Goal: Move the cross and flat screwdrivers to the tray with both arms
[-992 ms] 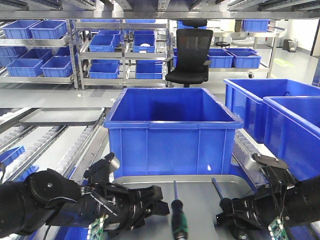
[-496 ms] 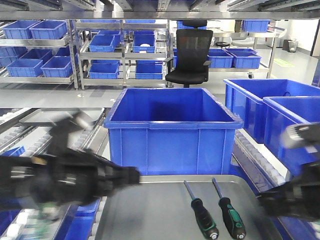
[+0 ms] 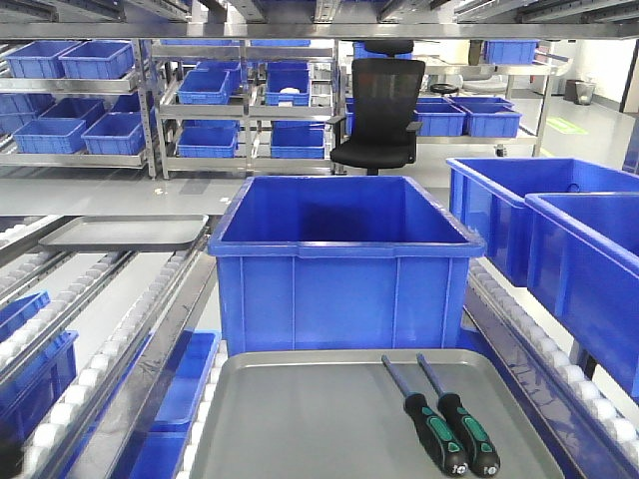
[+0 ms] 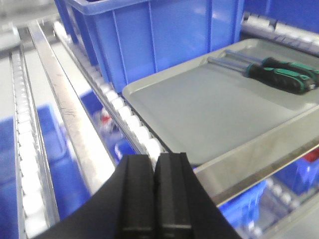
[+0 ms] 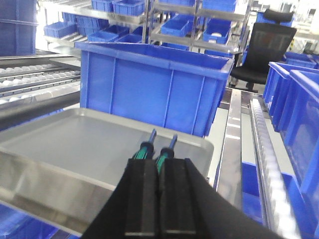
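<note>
1. Your two screwdrivers [image 3: 444, 419] lie side by side, close together and roughly parallel, in the right half of the grey tray [image 3: 300, 419]. Their black-and-green handles point toward the front edge and their dark shafts angle back toward the blue bin [image 3: 339, 259].
2. That blue bin stands directly behind the tray on the roller line.
3. In the front view you see only a blurred bit of your left arm, at the lower left corner.
4. Your left gripper [image 4: 155, 164] shows only in the left wrist view: its black fingers [image 4: 137, 194] are pressed together with nothing between them, and it sits off the tray's near left corner, well apart from the screwdrivers.
5. Your right gripper [image 5: 158, 172] shows in the right wrist view with fingers [image 5: 174, 199] likewise together and empty, in front of the handle ends and not touching either tool.
</note>
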Robot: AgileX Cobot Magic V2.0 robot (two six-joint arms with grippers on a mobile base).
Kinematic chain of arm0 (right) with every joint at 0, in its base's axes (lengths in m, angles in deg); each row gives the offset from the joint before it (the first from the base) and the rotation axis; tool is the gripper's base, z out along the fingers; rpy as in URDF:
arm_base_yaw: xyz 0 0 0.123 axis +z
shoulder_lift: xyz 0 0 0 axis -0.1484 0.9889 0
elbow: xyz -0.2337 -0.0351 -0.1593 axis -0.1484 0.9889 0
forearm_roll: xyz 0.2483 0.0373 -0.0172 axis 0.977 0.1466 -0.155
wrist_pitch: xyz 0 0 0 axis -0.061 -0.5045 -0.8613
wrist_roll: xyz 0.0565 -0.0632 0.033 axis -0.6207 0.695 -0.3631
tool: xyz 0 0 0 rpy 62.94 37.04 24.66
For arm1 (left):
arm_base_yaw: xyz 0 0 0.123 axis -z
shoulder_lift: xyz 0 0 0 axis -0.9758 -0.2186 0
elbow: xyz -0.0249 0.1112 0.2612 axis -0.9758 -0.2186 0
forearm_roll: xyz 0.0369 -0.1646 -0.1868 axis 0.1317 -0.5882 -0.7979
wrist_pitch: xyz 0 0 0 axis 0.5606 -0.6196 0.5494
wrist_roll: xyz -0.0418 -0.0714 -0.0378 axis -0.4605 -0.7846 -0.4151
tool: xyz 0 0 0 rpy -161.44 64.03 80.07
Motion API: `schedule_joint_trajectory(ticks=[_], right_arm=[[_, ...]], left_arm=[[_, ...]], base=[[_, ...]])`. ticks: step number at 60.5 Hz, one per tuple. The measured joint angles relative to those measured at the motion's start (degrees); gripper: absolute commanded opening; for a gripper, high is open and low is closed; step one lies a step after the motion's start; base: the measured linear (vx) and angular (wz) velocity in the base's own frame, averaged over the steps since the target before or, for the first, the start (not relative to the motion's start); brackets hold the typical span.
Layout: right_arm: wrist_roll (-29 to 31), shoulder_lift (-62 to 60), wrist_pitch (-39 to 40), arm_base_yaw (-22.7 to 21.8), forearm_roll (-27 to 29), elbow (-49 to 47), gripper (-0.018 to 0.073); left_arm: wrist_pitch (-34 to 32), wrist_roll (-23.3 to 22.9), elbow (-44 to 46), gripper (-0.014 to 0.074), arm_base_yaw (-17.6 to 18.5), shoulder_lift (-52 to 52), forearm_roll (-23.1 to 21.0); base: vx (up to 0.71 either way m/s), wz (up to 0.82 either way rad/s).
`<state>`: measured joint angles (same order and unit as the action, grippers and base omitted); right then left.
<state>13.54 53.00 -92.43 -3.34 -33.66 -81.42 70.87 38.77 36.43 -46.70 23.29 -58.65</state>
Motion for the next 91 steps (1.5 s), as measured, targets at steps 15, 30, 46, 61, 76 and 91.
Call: schedule_joint_trajectory(ticks=[15,30,46,61,76,91], right_arm=[[0.06,-5.02,0.02,0.0,0.86,6.68,-0.0008],[0.12,-5.02,-1.24,0.0,1.05,6.88,-0.0008],[0.12,-5.02,-1.35,0.0,1.05,6.88,-0.0008],[0.12,-5.02,-1.66,0.0,1.05,6.88,-0.0008],[0.12,-5.02,-1.78,0.0,1.05,6.88,-0.0008],[0.12,-5.02,-1.88,0.0,1.05,6.88,-0.0008]], left_arm=[[-8.28,0.48,-12.61,0.0003,0.0,14.66,0.44],[-8.41,0.59,-15.22,0.0003,0.0,15.61,0.44],[-12.04,4.29,-18.39,0.0003,-1.04,17.22,2.61],[-21.72,5.82,-34.17,0.0003,-18.66,29.47,-1.99],[-19.83,5.57,-38.57,0.0003,-25.35,35.97,-2.19],[-19.24,5.57,-38.57,0.0003,-25.35,35.97,-2.19]], base=[[0.0,0.0],[0.0,0.0],[0.0,0.0],[0.0,0.0],[0.0,0.0],[0.0,0.0]])
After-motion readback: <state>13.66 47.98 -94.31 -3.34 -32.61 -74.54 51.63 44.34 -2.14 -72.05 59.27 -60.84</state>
